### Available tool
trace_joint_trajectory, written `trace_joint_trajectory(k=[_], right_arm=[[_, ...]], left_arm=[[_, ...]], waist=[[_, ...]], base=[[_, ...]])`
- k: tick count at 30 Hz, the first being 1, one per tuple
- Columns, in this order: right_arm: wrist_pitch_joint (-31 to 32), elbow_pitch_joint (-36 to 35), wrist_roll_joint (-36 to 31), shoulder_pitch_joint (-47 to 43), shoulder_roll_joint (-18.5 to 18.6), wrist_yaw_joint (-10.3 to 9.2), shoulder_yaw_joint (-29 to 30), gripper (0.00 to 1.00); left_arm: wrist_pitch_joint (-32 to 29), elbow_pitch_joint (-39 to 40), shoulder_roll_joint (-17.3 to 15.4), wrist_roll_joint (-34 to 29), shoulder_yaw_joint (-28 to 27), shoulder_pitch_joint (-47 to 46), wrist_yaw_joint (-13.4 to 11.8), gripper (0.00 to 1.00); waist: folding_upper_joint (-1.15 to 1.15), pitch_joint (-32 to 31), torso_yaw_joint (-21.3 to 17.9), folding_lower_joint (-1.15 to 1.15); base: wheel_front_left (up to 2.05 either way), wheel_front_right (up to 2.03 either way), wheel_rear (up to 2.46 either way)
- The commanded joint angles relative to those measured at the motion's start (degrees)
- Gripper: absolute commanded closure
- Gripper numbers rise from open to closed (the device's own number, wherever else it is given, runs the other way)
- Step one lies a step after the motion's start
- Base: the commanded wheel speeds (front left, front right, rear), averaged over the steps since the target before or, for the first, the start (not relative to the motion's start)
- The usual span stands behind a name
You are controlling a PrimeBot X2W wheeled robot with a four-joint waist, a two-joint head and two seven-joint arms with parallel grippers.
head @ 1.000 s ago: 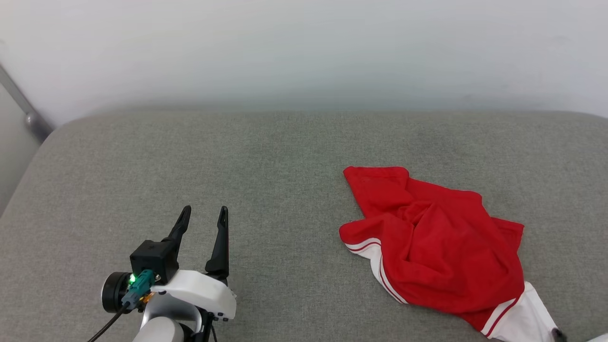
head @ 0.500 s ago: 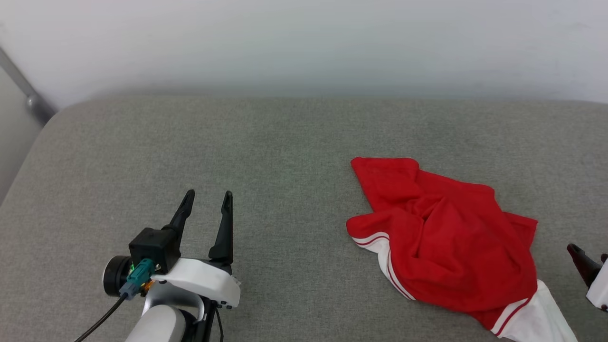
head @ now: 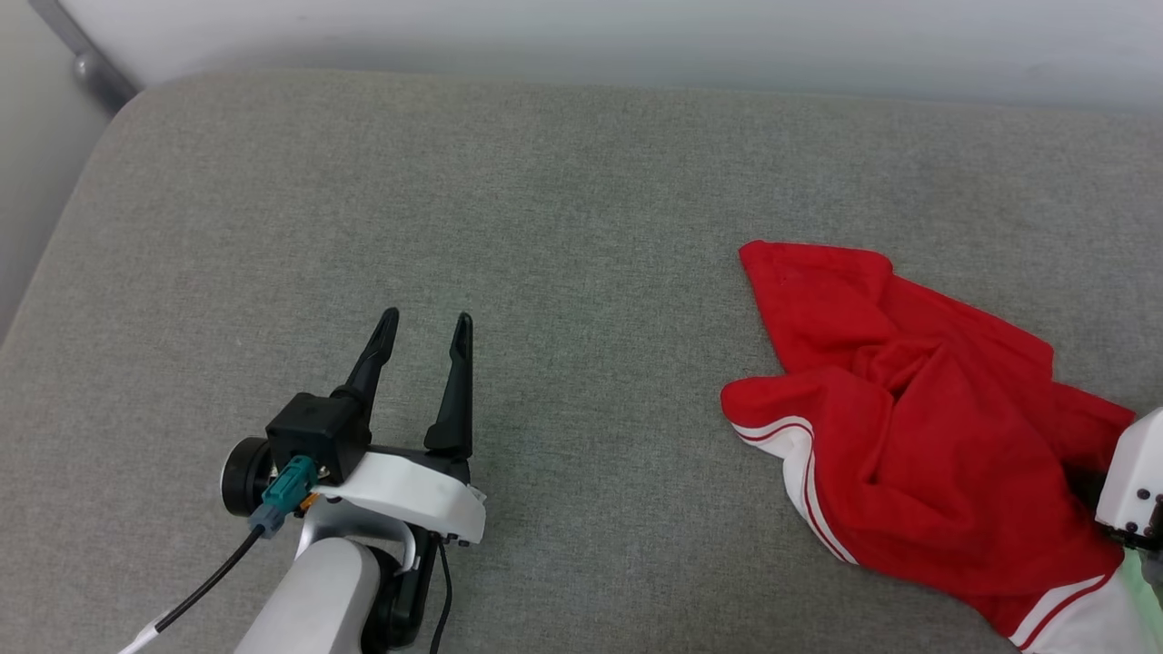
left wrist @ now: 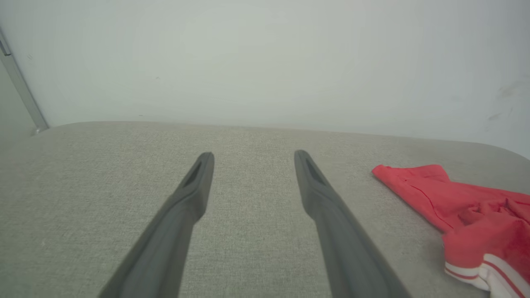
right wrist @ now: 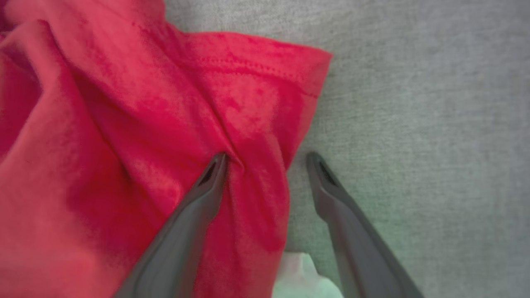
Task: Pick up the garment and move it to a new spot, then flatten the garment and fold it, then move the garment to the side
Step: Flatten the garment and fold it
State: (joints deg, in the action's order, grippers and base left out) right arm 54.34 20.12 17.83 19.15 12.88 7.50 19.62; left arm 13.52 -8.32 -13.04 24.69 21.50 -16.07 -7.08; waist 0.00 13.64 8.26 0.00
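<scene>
The garment, a crumpled red T-shirt with white striped sleeves, lies on the right of the grey cushion. My left gripper is open over bare cushion, well left of the garment; in the left wrist view my left gripper has nothing between its fingers. In the right wrist view my right gripper is open at the garment's edge, one finger on the red fabric and the other over the cushion, a fold of cloth between them. Its white housing shows at the head view's right edge.
A pale wall runs behind the cushion. A grey metal bar slants at the far left corner. The cushion's left edge curves down beside it. The grey surface stretches wide between my left gripper and the garment.
The head camera has tilted down and turned, shifting the whole picture. My right gripper has come in from the right onto the garment's edge. The left gripper stays open.
</scene>
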Motion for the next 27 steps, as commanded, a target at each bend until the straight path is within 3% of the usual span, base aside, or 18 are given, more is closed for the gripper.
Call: trace_joint_trajectory(k=[1, 2, 3, 4, 5, 10, 15, 20, 27], right_arm=[[1.2, 2.1, -0.4, -1.0, -1.8, -0.02, -0.6, 0.00], [1.9, 2.6, 0.0, -1.1, -2.6, -0.01, -0.6, 0.13], [2.4, 2.6, 0.2, -1.0, -3.2, 0.00, -1.0, 0.60], [2.3, 2.0, 0.4, -0.6, -3.3, 0.08, -1.8, 0.93], [1.7, 1.1, 0.8, 0.1, -3.2, 0.08, -2.5, 1.00], [-5.2, -6.1, -0.5, 4.9, 1.5, -0.05, -7.6, 1.00], [-10.9, -9.1, -0.6, 11.7, 3.2, -0.02, -14.5, 1.00], [-15.3, -6.8, 0.5, 20.6, 2.8, -0.02, -21.1, 1.00], [-25.1, 2.7, 1.4, 31.8, 2.5, -0.04, -28.5, 1.00]], left_arm=[[0.3, -0.1, 0.1, -0.2, -0.2, -0.7, 0.1, 0.00], [0.5, -0.3, 0.2, -0.2, -0.2, -0.7, 0.1, 0.00], [0.5, -0.5, 0.2, -0.2, -0.2, -0.8, 0.2, 0.00], [0.7, -0.7, 0.2, -0.2, -0.2, -0.9, 0.2, 0.00], [0.8, -0.9, 0.2, -0.2, -0.3, -1.0, 0.2, 0.00], [1.0, -1.6, 0.6, -0.2, -0.1, -1.5, 0.6, 0.00], [1.2, -2.0, 1.3, -0.3, 0.7, -2.4, 1.1, 0.00], [1.3, -2.4, 2.2, -0.6, 1.4, -3.8, 1.9, 0.00], [1.6, -2.6, 3.8, -0.9, 2.0, -5.7, 2.5, 0.00]], waist=[[0.00, 0.4, 0.3, 0.00], [0.00, 0.5, 0.3, 0.00], [0.00, 0.6, 0.3, 0.00], [0.00, 0.7, 0.3, 0.00], [0.00, 0.7, 0.3, 0.00], [0.00, 0.6, 0.1, 0.00], [0.00, 1.1, 0.7, 0.00], [0.00, 2.9, 2.3, 0.00], [0.00, 6.6, 5.3, 0.00]], base=[[0.00, 0.00, 0.00], [0.00, 0.00, 0.00], [0.00, 0.00, 0.00], [0.00, 0.00, 0.00], [0.00, 0.00, 0.00], [0.00, 0.00, 0.00], [0.00, 0.00, 0.00], [0.00, 0.00, 0.00], [0.00, 0.00, 0.00]])
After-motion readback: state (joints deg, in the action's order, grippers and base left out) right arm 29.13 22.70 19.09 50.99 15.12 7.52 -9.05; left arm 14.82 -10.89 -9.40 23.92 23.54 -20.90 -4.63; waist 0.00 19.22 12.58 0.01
